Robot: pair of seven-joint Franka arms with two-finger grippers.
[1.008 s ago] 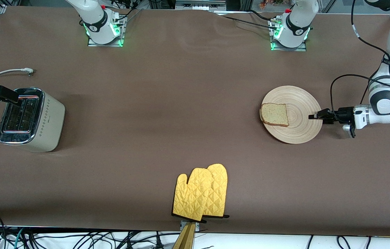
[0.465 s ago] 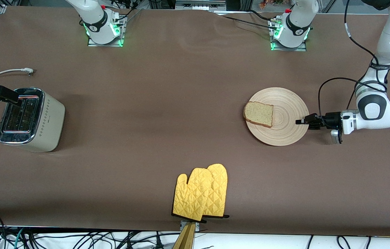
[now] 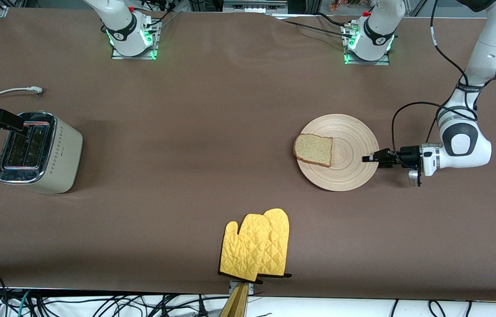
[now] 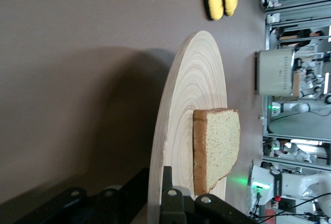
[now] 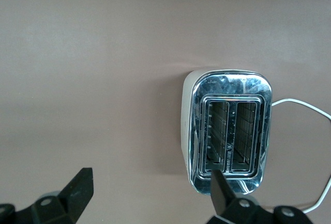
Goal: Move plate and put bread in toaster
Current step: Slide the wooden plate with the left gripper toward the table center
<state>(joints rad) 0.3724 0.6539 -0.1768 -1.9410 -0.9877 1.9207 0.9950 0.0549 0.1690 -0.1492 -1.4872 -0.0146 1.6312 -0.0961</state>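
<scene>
Left hand point(image 3: 370, 158) clenched on plate point(image 3: 353, 171) rim, bread point(image 3: 314, 150) riding atop; right hand point(image 5: 150, 193) spread above toaster point(image 5: 227, 136), waiting.

Both arms are glossy white with grey joint bands. Their bases point(image 3: 132, 35) glow green, with small red caps. Black cables point(image 3: 410, 115) loop to black jaws.

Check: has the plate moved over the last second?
Yes. The plate, pinched at its rim by the left gripper, has slid toward the right arm's end of the table, closer to the oven mitts, which stayed put.
</scene>
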